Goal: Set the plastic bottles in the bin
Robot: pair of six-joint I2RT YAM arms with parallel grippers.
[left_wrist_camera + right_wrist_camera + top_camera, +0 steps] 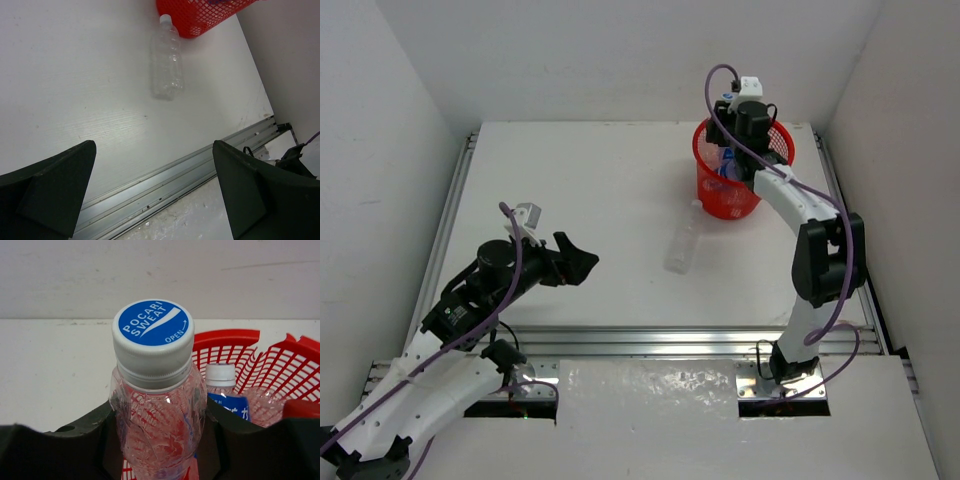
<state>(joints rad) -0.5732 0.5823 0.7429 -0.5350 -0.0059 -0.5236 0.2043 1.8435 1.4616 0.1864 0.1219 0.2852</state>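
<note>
My right gripper (732, 128) hangs over the red mesh bin (709, 185) at the back right, shut on a clear plastic bottle (155, 405) with a white and blue cap, held upright above the bin (280, 365). Inside the bin stand a blue-labelled bottle with a white cap (222, 385) and a red cap (301, 409). An unlabelled clear bottle (684, 244) lies on the table just in front of the bin; it also shows in the left wrist view (166, 60). My left gripper (582, 262) is open and empty, left of that bottle and well short of it.
A metal rail (650, 340) runs along the table's near edge. White walls close in the table at the back and both sides. The bin (200, 15) stands near the right wall.
</note>
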